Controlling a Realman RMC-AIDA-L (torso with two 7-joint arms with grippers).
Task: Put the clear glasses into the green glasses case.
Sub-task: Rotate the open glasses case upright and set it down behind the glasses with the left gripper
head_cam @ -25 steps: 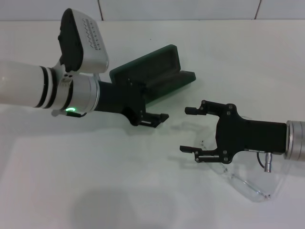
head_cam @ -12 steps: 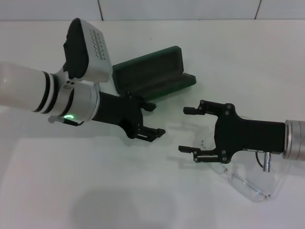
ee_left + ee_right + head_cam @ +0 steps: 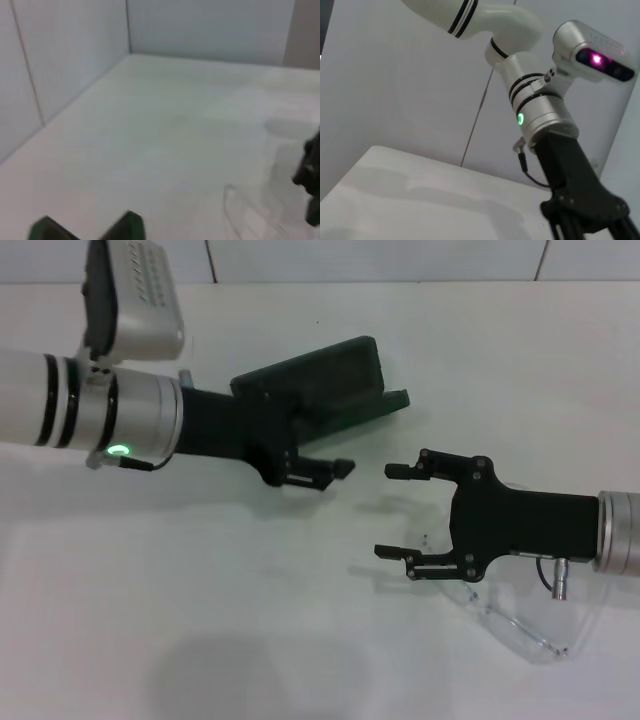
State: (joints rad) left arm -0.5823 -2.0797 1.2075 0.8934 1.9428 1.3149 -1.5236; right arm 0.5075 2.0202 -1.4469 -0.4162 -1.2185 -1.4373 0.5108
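Note:
The green glasses case [image 3: 322,388] lies open at the back centre, its lid standing up; two green edges of the case [image 3: 132,225] show in the left wrist view. My left gripper [image 3: 325,440] hangs just in front of it, open: one finger [image 3: 335,469] shows, the other is lost against the dark case. The clear glasses [image 3: 520,632] lie on the table at the front right, partly under my right gripper [image 3: 392,511], which hovers open with nothing between its fingers. The left wrist view shows the glasses [image 3: 240,215] only faintly.
The white tabletop [image 3: 200,600] runs back to a tiled wall [image 3: 380,258]. In the right wrist view only my left arm [image 3: 540,110], the tabletop and the wall show. My right gripper's dark body [image 3: 312,175] sits at the edge of the left wrist view.
My left arm has swung back toward the case and its wrist has turned, carrying the gripper up against the case's front. The case has shifted slightly. The right arm and glasses have not moved.

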